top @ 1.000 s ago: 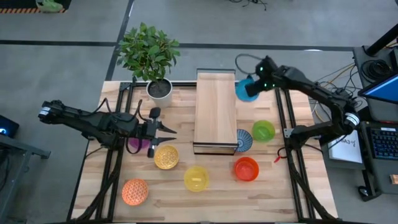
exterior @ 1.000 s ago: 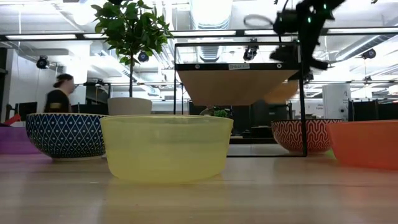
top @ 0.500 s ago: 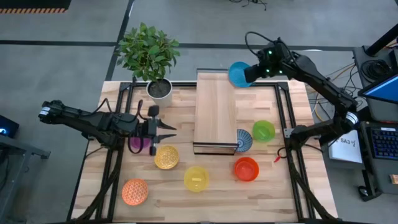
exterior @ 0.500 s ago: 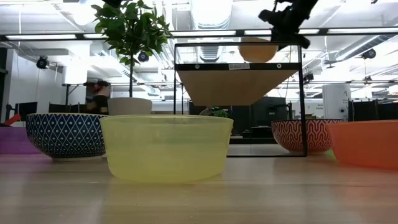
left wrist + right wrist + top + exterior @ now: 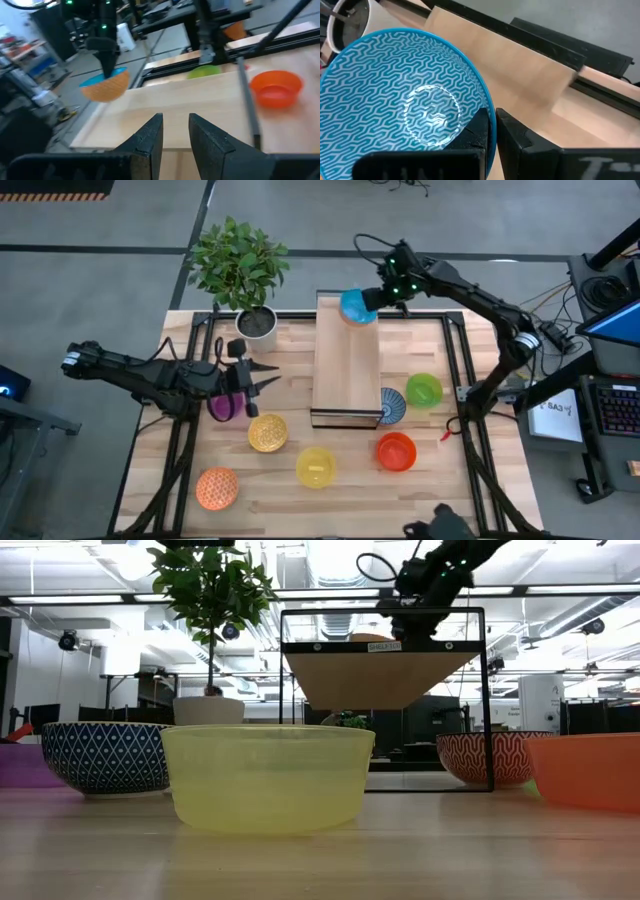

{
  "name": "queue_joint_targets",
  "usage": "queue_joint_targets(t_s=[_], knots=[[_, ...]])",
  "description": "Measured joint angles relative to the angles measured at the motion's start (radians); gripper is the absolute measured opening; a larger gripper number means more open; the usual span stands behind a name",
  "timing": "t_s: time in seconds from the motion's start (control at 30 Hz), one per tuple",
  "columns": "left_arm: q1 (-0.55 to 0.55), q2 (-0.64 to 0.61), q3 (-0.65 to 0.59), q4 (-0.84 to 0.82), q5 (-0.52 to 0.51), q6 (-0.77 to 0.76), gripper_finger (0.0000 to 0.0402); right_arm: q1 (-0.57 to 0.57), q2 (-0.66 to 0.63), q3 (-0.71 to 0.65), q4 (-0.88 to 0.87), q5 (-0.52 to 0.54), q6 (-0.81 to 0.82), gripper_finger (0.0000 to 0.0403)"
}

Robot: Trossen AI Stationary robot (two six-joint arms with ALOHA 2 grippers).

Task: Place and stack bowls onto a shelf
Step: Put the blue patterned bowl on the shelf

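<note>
Your right gripper (image 5: pixel 372 302) holds the light blue bowl (image 5: pixel 356 308) over the far end of the shelf (image 5: pixel 346 360).
Its jaws are clamped on the bowl's rim; your left gripper (image 5: pixel 262 374) waits above the worktop (image 5: pixel 300 510) by the purple bowl (image 5: pixel 220 407), jaws slightly apart, gripping nothing; the other bowls sit on the worktop.

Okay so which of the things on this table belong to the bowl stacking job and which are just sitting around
Part of the job:
- shelf
- light blue bowl, pinched at its rim by the right pincer above the shelf's far end
- purple bowl, by the left pincer
- amber bowl
- yellow bowl
- orange patterned bowl
- red bowl
- green bowl
- blue-white bowl

Just there:
- potted plant
</note>
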Motion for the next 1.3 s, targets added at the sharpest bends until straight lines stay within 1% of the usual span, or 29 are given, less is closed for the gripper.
queue_joint_targets(t_s=[0.17,0.33,0.5,0.6,0.67,1.3], knots=[[0.0,0.0,0.0,-0.002,-0.074,-0.013,0.0077,0.006,0.067,0.07,0.002,0.007,0.0,0.0013],[0.0,0.0,0.0,-0.003,-0.084,-0.025,0.0077,0.029,0.115,0.128,-0.005,0.017,-0.006,0.0013],[0.0,0.0,0.0,-0.003,-0.085,-0.026,0.0077,0.054,0.144,0.171,-0.067,0.116,-0.025,0.0013],[0.0,0.0,0.0,-0.003,-0.087,-0.026,0.0077,0.067,0.145,0.175,-0.093,0.19,-0.029,0.0013],[0.0,0.0,0.0,-0.007,-0.087,-0.026,0.0077,0.072,0.144,0.175,-0.103,0.215,-0.032,0.0013],[0.0,0.0,-0.001,-0.034,-0.086,-0.056,0.0077,0.091,0.144,0.175,-0.109,0.219,-0.037,0.0013]])
